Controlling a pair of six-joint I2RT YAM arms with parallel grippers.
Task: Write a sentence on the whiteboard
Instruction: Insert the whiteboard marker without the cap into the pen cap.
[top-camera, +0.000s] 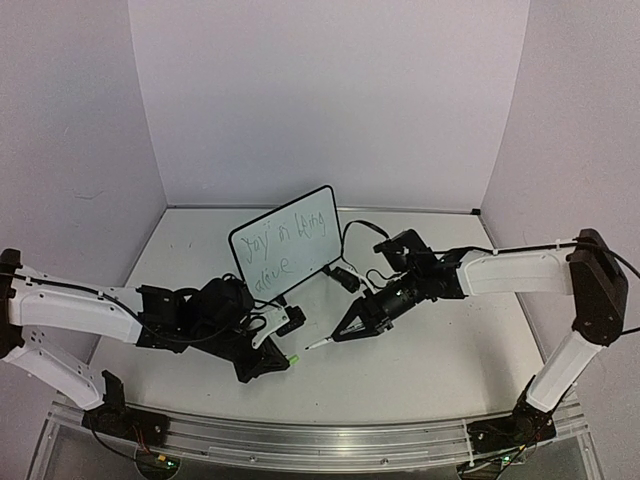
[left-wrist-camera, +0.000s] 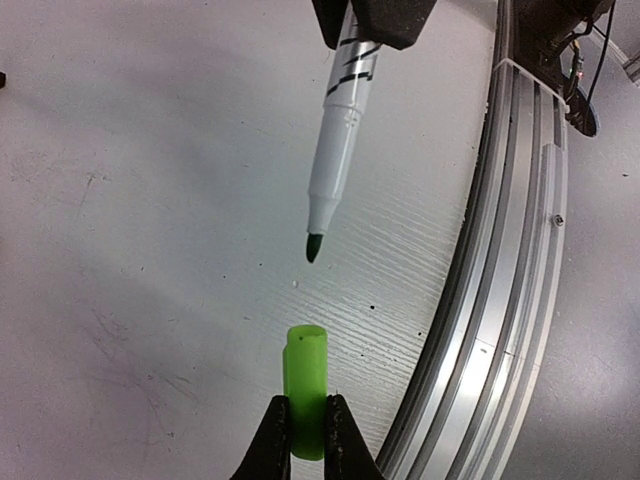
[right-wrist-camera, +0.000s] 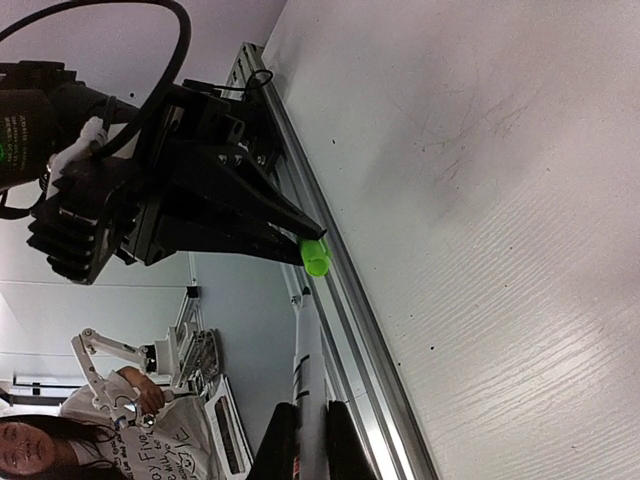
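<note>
At the back of the table (top-camera: 450, 370), the whiteboard (top-camera: 318, 255) is stood upright on its feet, and the sentence (top-camera: 296, 231) is seen scrawled in green across two lines of its white face. Nearer the front edge, clear of the board and touching no part of it, the two grippers are pointed toward each other. The left gripper (left-wrist-camera: 305, 440) is closed, its jaws pinching the lower end of a bright green cap (left-wrist-camera: 306, 385), whose free end is aimed at the marker. The right gripper (top-camera: 345, 333) is likewise clamped, its jaws pressed onto the barrel of a white marker (left-wrist-camera: 335, 150). The marker's dark green tip is left bare and is directed at the cap, with a gap between the two. Both are held over the tabletop beside the metal rail (left-wrist-camera: 510, 250).
</note>
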